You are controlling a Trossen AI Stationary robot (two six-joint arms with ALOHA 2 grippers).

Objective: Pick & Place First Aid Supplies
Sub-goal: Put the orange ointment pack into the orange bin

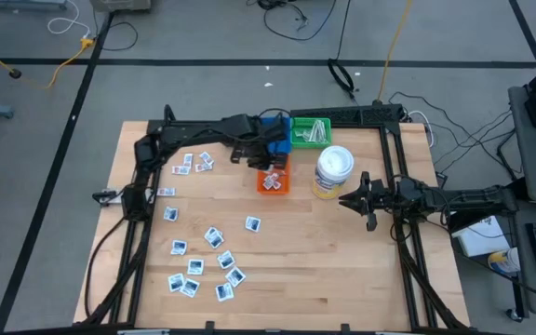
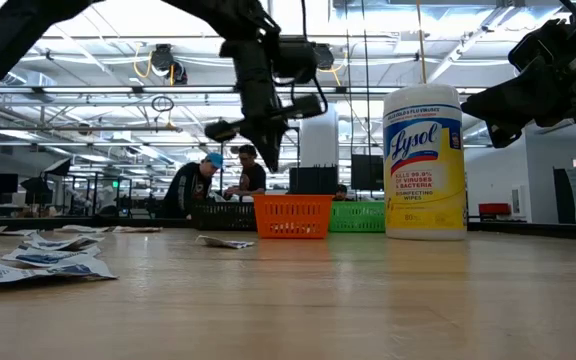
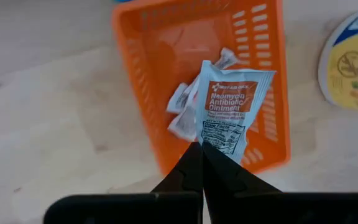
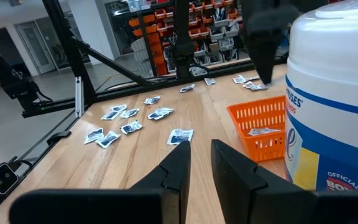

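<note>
Neomycin antibiotic ointment packet point(image 3: 227, 115) dangles from the left gripper point(image 3: 199, 149), pinched by one corner between fully closed fingertips, right above the orange basket point(image 3: 143, 74), where a few packets already lie. It looks feather-light, thin and floppy, probably a bit slick; an edge or corner pinch seems the sensible hold. Loose packets point(image 1: 214, 237) lie scattered on the table point(image 1: 342, 279) well off from it. Beside the basket stands a Lysol wipes canister point(image 1: 332, 172); just beyond it waits the right gripper point(image 1: 350, 199), fingers slightly apart, empty.
</note>
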